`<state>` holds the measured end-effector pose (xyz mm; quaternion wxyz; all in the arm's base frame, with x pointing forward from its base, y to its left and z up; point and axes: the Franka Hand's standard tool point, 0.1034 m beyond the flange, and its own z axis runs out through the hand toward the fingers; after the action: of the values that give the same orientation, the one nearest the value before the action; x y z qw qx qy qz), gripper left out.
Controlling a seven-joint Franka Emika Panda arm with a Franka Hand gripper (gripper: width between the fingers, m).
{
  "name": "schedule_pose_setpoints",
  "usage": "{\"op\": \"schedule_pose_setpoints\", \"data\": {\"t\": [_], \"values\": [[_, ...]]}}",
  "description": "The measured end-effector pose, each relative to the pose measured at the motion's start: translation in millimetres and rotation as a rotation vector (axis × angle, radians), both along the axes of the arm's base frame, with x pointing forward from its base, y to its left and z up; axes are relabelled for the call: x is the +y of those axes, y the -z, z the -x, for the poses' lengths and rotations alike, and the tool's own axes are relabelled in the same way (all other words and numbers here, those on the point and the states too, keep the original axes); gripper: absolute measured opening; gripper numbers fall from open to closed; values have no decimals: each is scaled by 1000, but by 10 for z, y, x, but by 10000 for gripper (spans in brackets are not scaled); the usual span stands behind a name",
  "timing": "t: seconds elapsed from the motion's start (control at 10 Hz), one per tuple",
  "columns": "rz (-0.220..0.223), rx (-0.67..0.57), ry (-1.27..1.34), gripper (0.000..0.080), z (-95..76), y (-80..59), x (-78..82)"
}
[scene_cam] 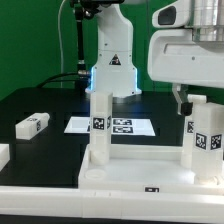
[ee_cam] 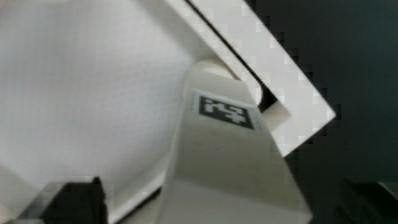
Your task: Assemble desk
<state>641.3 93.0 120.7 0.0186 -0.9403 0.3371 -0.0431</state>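
The wrist view is showing the tool (ee_cam: pixel 222 205) spread, its two dark fingers (ee_cam: pixel 75 200) flanking an upright leg (ee_cam: pixel 228 160) without touching it. In the exterior view the tool (scene_cam: pixel 190 98) is straddling that leg's upper end at the tray-like top's (scene_cam: pixel 120 180) corner on the exterior view's right, while a second leg (scene_cam: pixel 100 125) is standing in the top near its other corner. A third leg (scene_cam: pixel 32 125) is lying loose on the worktop (scene_cam: pixel 40 100), well apart on the exterior view's left, and a cut-off white piece (scene_cam: pixel 3 155) is sitting at that edge.
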Motion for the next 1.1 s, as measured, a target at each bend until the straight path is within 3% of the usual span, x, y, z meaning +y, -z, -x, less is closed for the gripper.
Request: {"op": "schedule_pose_setpoints", "data": {"t": [0.4,1.0,1.1], "values": [[63,-5,-366,649,1,3,66],[113,0,-774,649,-8,-2,19],[113,0,-774,514,-8,-2,16]]}}
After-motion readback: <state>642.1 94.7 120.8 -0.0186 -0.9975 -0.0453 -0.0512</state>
